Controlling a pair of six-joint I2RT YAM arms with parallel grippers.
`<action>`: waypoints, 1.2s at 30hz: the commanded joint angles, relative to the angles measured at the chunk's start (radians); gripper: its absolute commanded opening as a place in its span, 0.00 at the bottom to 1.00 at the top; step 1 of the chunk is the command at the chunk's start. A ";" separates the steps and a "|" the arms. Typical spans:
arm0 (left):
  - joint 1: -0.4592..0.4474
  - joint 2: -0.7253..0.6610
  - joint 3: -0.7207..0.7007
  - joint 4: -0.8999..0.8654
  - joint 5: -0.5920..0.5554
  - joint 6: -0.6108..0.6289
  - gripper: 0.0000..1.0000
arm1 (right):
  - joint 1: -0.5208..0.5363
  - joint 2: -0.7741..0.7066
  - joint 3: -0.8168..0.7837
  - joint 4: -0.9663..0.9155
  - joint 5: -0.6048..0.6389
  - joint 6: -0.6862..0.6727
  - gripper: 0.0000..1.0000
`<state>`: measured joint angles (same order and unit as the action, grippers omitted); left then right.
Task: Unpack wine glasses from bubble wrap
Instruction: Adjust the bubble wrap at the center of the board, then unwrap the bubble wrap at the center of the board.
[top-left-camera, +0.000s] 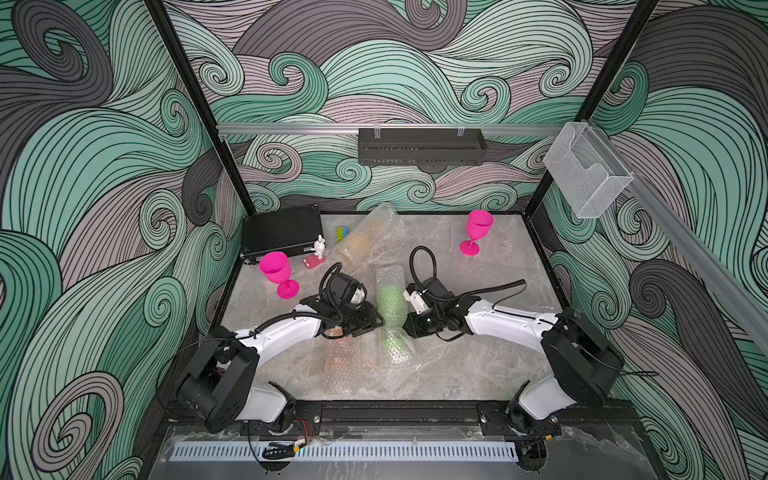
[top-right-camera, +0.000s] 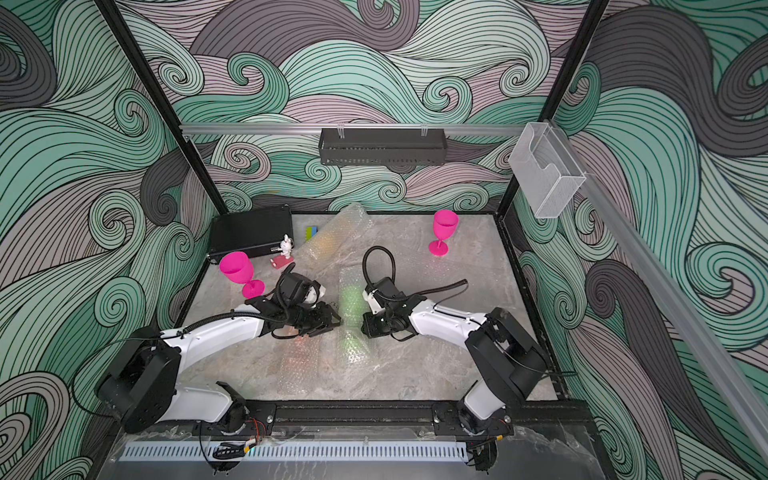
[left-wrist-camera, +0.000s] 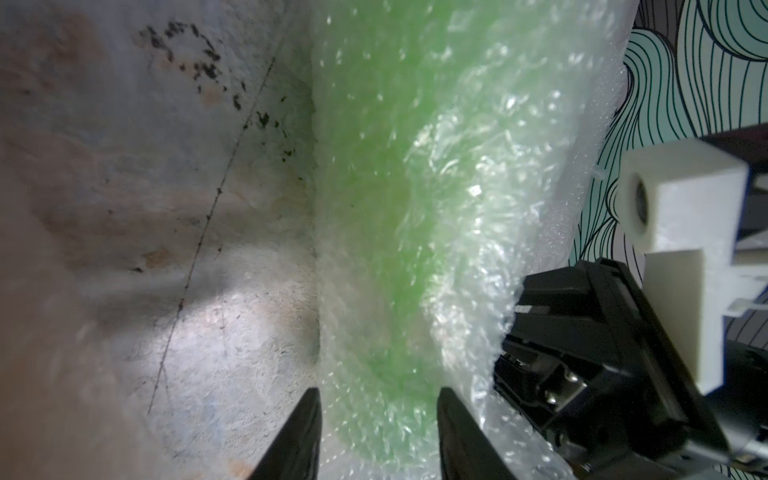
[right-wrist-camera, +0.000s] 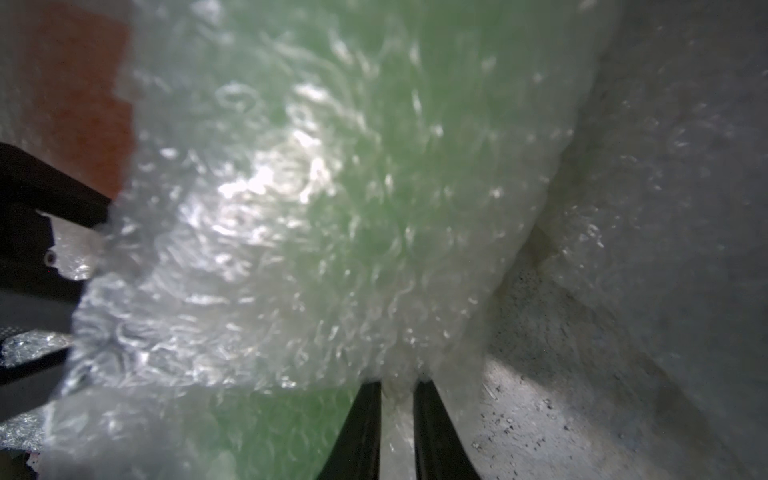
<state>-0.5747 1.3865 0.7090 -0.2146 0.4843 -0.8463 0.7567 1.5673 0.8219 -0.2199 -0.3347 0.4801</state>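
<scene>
The right pincer (right-wrist-camera: 398, 405) pinched a fold of bubble wrap (right-wrist-camera: 249, 270) around the green goblet (right-wrist-camera: 353, 145); the left pincer (left-wrist-camera: 379, 419) straddled it, jaws apart, grip unclear.

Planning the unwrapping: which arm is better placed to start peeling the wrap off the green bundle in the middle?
Right, probably: the right gripper pinches a fold of the bubble wrap, ready to pull. The left gripper merely straddles the wrapped lime green goblet.

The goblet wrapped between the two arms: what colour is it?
The goblet is lime green through the bubble wrap; left wrist view shows best.
</scene>
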 joint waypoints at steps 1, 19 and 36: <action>-0.009 0.015 0.014 0.020 0.017 0.006 0.46 | -0.005 -0.009 -0.012 0.017 -0.026 0.006 0.20; -0.022 0.060 0.072 -0.013 0.020 0.083 0.02 | -0.004 -0.049 0.003 -0.023 -0.020 -0.030 0.34; -0.047 -0.064 0.149 -0.202 -0.149 0.192 0.00 | -0.003 -0.192 0.123 -0.149 0.091 -0.095 0.47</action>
<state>-0.6064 1.3445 0.8173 -0.3813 0.3683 -0.6880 0.7567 1.3846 0.9157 -0.3634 -0.2428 0.3889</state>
